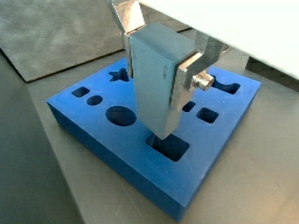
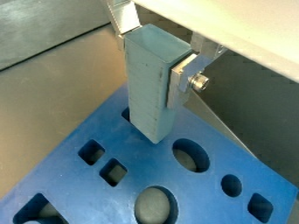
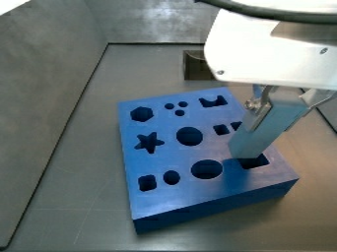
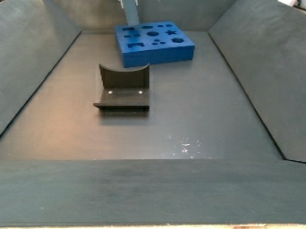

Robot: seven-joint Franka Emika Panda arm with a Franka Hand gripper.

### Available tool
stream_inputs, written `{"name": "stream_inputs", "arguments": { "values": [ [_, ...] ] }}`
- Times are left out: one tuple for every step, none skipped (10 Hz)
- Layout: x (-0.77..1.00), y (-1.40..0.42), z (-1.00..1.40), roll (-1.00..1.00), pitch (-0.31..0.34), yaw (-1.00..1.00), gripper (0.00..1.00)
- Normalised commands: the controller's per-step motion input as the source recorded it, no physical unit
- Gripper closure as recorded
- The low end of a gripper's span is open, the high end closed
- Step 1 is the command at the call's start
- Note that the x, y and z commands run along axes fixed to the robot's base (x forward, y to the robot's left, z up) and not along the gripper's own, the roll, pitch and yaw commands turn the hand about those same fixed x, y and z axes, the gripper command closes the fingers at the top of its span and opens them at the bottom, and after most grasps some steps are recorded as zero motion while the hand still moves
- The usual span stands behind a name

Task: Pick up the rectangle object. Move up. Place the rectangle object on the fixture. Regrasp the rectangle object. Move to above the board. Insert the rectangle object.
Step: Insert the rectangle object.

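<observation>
One piece held: we see the rectangle object (image 1: 155, 83), a smooth pale light-blue bar with flat faces and square edges, standing upright between the jaws.
Jaws: the gripper (image 1: 163, 70) is closed onto the rectangle object near its upper part; in both wrist views a flat silver finger plate (image 2: 184, 77) presses one side of it, with a round metal screw head just beside. We cannot see the opposite plate clearly.
Bar's lower end: in a wrist view it hovers just above a rectangular hole (image 1: 170, 149) straight below the jaws. In a side view (image 3: 258, 126) the bar hovers above the hole near one edge of the slab.
Board: the board (image 3: 156, 197), directly under the jaws, is a thick royal-blue square slab, matte and foam-like, cut with star, round, square and hexagon openings.
Fixture: the fixture (image 4: 121, 92), a dark L-shaped bracket on a base plate, stands well apart from the jaws.
Worktop: the worktop (image 4: 180, 125) is dull grey and smooth, walled by sloping grey panels.
</observation>
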Motion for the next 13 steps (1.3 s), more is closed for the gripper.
{"name": "stream_inputs", "arguments": {
  "values": [
    [0.52, 0.00, 0.04, -0.23, 1.000, 0.07, 1.00],
    [0.51, 0.00, 0.03, -0.22, 1.000, 0.06, 1.00],
    [0.51, 0.00, 0.04, -0.18, 1.000, 0.06, 1.00],
    [0.51, 0.00, 0.04, -0.14, 1.000, 0.05, 1.00],
    [0.53, 0.00, 0.05, -0.10, 1.000, 0.02, 1.00],
    [0.53, 0.00, 0.05, -0.07, 1.000, 0.00, 1.00],
    [0.53, 0.00, 0.05, -0.05, 1.000, 0.00, 1.00],
    [0.53, 0.00, 0.11, 0.00, 1.000, 0.00, 1.00],
    [0.04, -0.15, -0.06, 0.22, 0.000, 0.00, 1.00],
    [0.66, -0.47, -0.33, 0.50, 0.617, 0.00, 1.00],
    [0.68, -0.20, -0.09, 0.14, 0.800, 0.01, 1.00],
    [0.05, 0.00, -0.01, 0.00, 0.000, 0.00, 1.00],
    [0.11, 0.25, -0.63, -0.23, -0.463, -0.02, 1.00]
  ]
}}
